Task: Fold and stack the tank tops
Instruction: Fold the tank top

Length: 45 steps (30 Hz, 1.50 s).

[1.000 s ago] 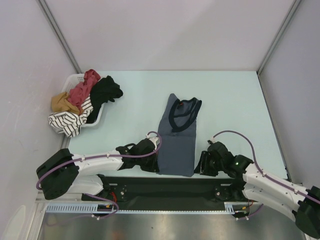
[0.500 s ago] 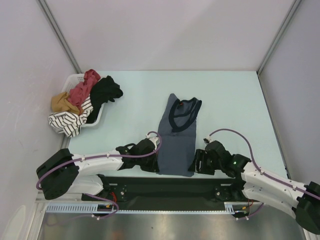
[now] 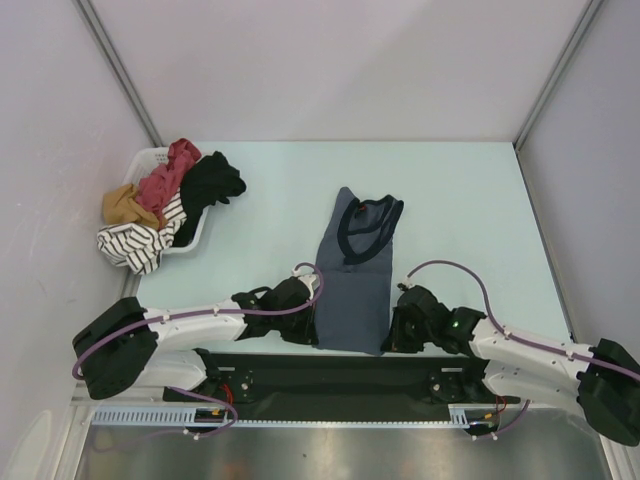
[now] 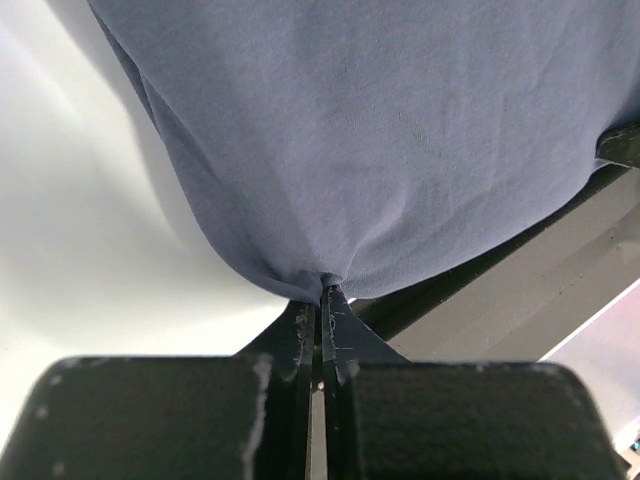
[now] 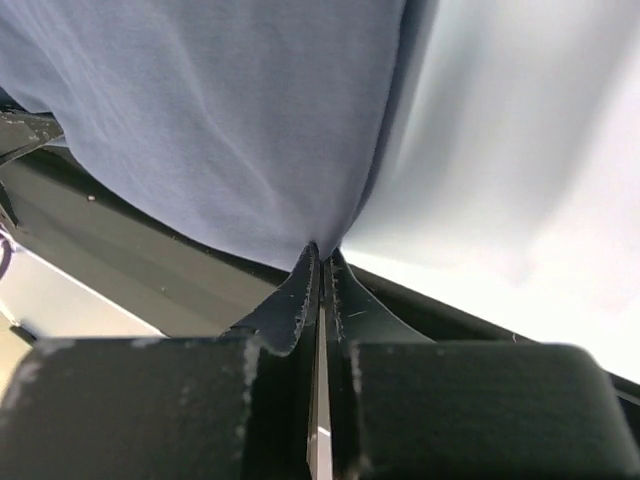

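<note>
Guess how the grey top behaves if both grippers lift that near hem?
Probably floppy: the top puckers into a point where the left gripper pinches it. Likely sags between the two grips, since the right gripper holds only a corner too. Looks thin and light, lying flat on the table, so it should drag easily.

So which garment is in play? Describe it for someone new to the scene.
On the pale table, by the middle of its near edge, lies a blue-grey tank top with darker trim. The left gripper and right gripper pinch its near corners; the other clothes are heaped in the white basket, far left.
</note>
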Available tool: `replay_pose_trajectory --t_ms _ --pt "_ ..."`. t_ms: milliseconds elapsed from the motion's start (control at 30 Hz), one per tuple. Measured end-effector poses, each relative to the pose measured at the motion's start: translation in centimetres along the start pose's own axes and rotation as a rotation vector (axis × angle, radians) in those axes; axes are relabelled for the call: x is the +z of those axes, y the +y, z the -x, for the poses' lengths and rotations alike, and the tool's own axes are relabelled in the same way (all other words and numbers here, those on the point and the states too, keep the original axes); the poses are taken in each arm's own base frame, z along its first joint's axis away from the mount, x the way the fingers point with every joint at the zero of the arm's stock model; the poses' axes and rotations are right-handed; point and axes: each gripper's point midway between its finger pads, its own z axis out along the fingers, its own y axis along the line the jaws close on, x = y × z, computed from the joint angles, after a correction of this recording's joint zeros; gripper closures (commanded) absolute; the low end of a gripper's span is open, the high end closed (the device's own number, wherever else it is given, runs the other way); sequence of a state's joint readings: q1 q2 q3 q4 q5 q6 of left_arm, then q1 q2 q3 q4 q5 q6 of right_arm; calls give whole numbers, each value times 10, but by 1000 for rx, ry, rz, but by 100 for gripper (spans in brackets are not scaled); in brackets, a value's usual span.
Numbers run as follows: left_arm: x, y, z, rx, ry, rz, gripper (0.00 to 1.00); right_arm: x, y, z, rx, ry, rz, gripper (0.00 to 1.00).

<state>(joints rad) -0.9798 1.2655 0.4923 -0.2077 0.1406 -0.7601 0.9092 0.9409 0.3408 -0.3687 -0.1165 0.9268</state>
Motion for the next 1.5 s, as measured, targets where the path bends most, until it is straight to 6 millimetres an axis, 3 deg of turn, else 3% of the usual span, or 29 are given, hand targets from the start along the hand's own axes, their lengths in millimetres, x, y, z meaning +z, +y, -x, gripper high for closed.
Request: replay_pose_trajectory --t_ms 367,533,667,767,900,1000,1267,1500 --pt "-17 -14 6 19 -2 -6 100 -31 10 -6 12 -51 62 100" --pt "-31 -32 23 47 -19 -18 100 -53 19 9 4 -96 33 100" --pt "-52 -58 54 83 -78 -47 100 -75 40 41 -29 -160 -4 100" --pt "-72 -77 88 94 -155 -85 99 -89 52 73 -47 -220 -26 100" --pt "-97 -82 136 74 -246 -100 99 -110 55 127 -40 -317 -54 100" --pt "-105 -76 169 55 -286 -87 99 -119 51 161 -28 -352 -72 100" --pt "-89 -64 231 22 -280 -70 99 -111 43 232 -26 -336 -92 100" --pt "-60 -36 278 -48 -240 -58 99 -94 36 282 -10 -326 -76 100"
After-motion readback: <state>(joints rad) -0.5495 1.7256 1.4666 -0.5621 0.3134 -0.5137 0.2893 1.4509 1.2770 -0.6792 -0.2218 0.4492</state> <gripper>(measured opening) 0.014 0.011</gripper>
